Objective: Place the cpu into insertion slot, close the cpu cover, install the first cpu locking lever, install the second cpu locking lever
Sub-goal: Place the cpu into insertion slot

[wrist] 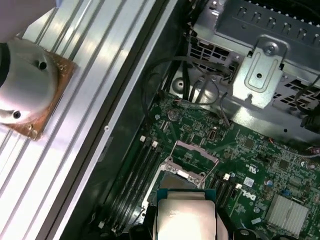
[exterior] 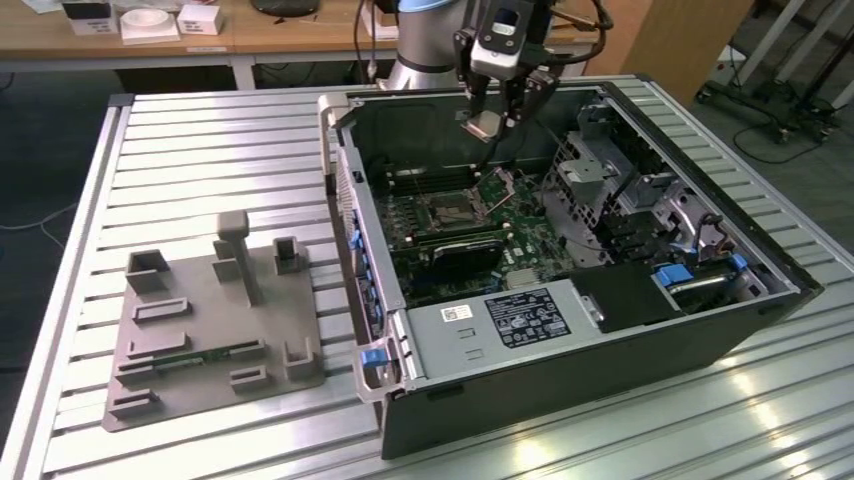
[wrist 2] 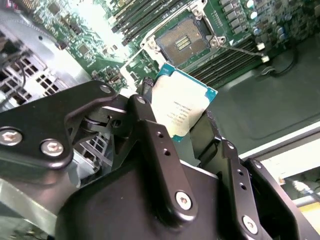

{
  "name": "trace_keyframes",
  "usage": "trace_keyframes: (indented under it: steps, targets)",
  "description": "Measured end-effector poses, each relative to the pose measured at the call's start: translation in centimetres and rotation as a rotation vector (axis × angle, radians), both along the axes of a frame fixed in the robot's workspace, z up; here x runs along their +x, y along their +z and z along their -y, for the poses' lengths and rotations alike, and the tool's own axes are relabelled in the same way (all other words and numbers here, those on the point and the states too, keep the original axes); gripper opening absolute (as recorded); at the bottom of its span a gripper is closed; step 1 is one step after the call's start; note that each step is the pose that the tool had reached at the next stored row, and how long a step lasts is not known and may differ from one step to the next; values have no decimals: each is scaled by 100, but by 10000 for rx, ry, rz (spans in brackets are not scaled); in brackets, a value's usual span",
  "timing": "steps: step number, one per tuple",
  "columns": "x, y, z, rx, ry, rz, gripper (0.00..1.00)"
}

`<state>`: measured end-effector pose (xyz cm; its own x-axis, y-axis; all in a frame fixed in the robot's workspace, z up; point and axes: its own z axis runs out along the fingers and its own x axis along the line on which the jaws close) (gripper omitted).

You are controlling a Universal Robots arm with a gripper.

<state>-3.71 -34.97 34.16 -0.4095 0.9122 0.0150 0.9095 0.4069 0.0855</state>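
My gripper hangs over the back part of the open computer case, shut on the cpu. In the second wrist view the cpu, a silver square with a green rim, sits between the two black fingers. The insertion slot lies bare below it on the green board, with a dark pin field in its centre. In the exterior view the slot is well below the chip. The cpu cover stands raised at the slot's right edge. A thin wire lever runs beside the slot.
Long black memory slots flank the socket. A metal drive cage and a power supply fill the case's right and front. A grey fixture plate with upright blocks lies on the slatted metal table at the exterior view's left.
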Motion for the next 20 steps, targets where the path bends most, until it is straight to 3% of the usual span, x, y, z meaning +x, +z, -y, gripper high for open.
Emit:
trace_keyframes:
  steps: [7,11,20]
  targets:
    - [-7,-69,-4,2,-559,-43,54]
    - [-36,-92,-5,-2,-587,-121,54]
    - [-64,-99,-4,-3,-587,-127,54]
